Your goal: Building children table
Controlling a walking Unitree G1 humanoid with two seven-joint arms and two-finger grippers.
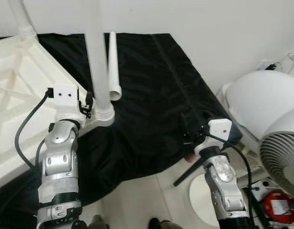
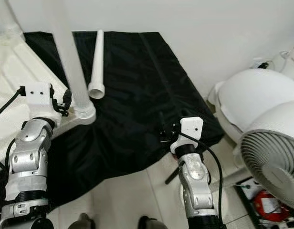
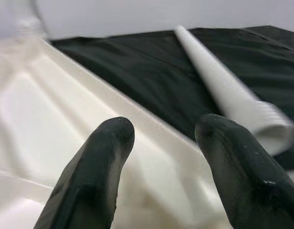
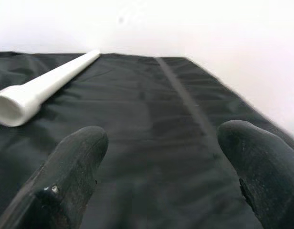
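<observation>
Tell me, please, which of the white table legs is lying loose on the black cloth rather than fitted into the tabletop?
The loose leg lies flat on the black cloth; the other leg stands upright in the tabletop corner socket.

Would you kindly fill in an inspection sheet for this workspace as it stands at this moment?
Surface: black cloth spread out, hanging over the near edge above a pale tiled floor.
Job's things: white tabletop lying upside down on the cloth; one upright leg standing in its near corner socket; a loose leg lying on the cloth beside it.
Clutter: nothing seen on the cloth.
Grippers: left pincer open over the tabletop's corner; right pincer open over bare cloth, empty.
Cables: black cable looping off the left wrist; another along the right arm.
Surroundings: white wall; fan and a white domed object at the right.
</observation>
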